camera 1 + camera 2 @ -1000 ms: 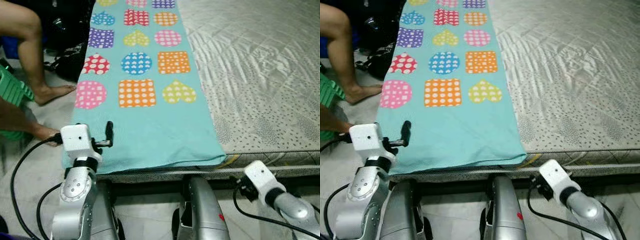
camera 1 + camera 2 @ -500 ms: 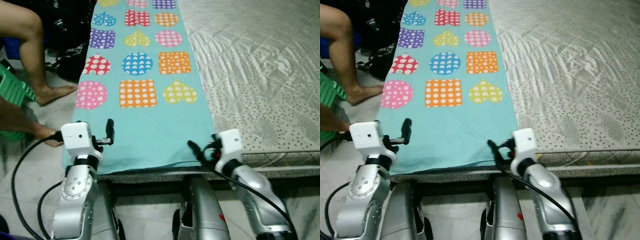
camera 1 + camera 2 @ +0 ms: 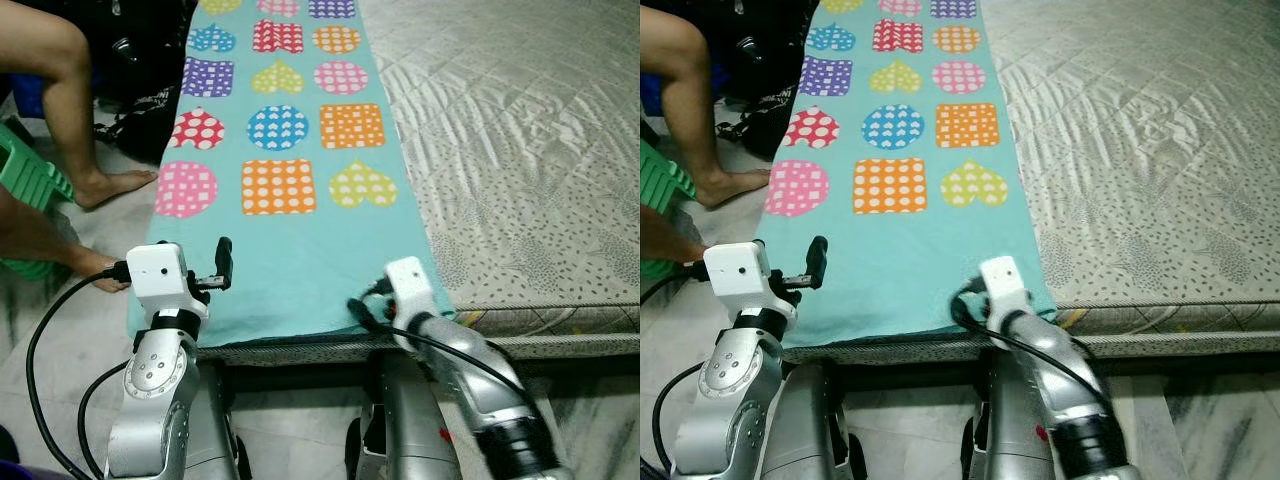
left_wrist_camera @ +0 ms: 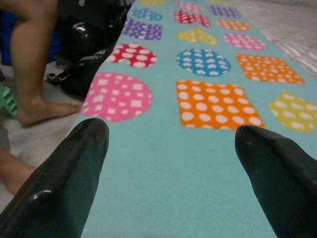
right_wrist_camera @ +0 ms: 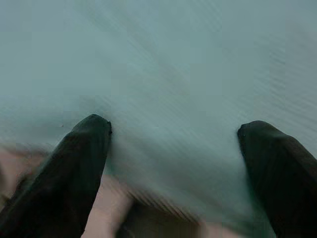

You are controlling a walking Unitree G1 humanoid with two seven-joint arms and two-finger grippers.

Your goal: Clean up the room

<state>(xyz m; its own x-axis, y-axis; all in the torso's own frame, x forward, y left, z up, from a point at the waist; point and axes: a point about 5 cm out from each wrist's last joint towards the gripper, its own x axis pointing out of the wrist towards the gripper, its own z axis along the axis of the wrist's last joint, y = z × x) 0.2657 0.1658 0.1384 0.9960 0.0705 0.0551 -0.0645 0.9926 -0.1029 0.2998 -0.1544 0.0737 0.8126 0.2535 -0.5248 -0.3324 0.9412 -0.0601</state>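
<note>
A teal cloth printed with dotted hearts, squares and circles lies flat along the left strip of the mattress, its near hem hanging just over the bed's front edge. I stand at that edge with both arms raised to it.

My left gripper sits above the cloth's near left corner, its fingers spread wide and holding nothing; between them, in the wrist view, I see the pink circle and the orange square of the print. In the head view one black finger stands upright over the teal.

My right gripper is at the near right corner of the cloth, close to the hem, fingers wide apart with the teal fabric blurred close in front of them. Whether they touch it I cannot tell. The white wrist block lies over the cloth's edge.

To my left a person's leg and bare foot rest on the floor, beside a black bag and something green.
</note>
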